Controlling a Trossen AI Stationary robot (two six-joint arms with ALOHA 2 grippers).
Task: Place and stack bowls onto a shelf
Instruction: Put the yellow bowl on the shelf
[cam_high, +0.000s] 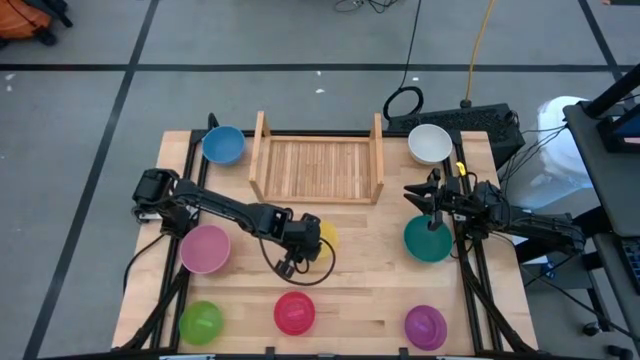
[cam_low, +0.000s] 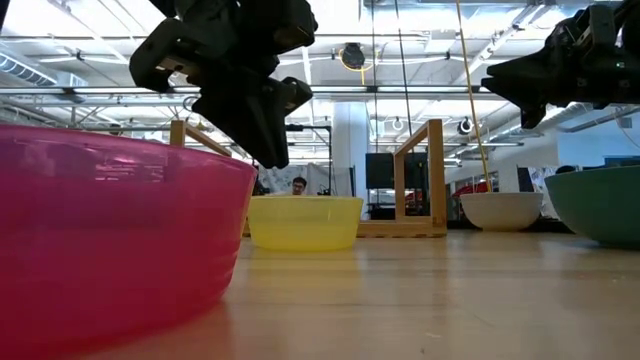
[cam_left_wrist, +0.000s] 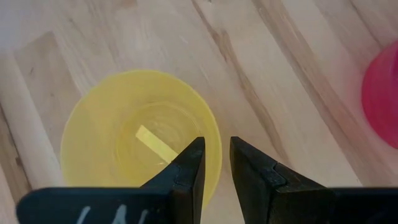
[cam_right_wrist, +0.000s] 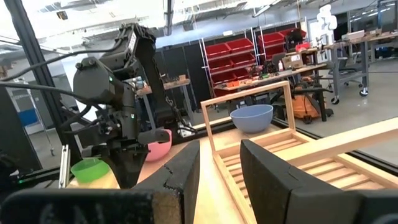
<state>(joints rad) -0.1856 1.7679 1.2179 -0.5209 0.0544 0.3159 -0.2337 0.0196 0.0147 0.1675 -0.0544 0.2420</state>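
Left gripper (cam_left_wrist: 216, 163): hangs above the yellow bowl (cam_left_wrist: 140, 149), fingers parted by a narrow gap, nothing held; tips point down toward the bowl's near rim.

Key relation: the rim lies directly under the gap between the fingers, so I judge a straight descent would put one finger inside the wall and one outside. A round bowl has no long axis, so any rim point serves.

Yellow bowl: upright on the table (cam_high: 380, 260), in front of the shelf (cam_high: 316, 165) and apart from it; the left arm is much the nearer.

Right gripper (cam_high: 432, 200): raised over the teal bowl (cam_high: 428, 241), fingers apart and empty, aimed across the table toward the shelf.

Shelf: at the table's far edge, no bowl on its slats, so stacking is not yet begun.

Other bowls: blue bowl (cam_high: 223, 145) just left of the shelf, white bowl (cam_high: 430, 144) to its right, pink bowl (cam_high: 205, 248) near the left arm, green bowl (cam_high: 201, 322), red bowl (cam_high: 295, 313) and purple bowl (cam_high: 425, 326) along the near edge.

Risk: a thin plastic rim may slide from a shallow pinch.
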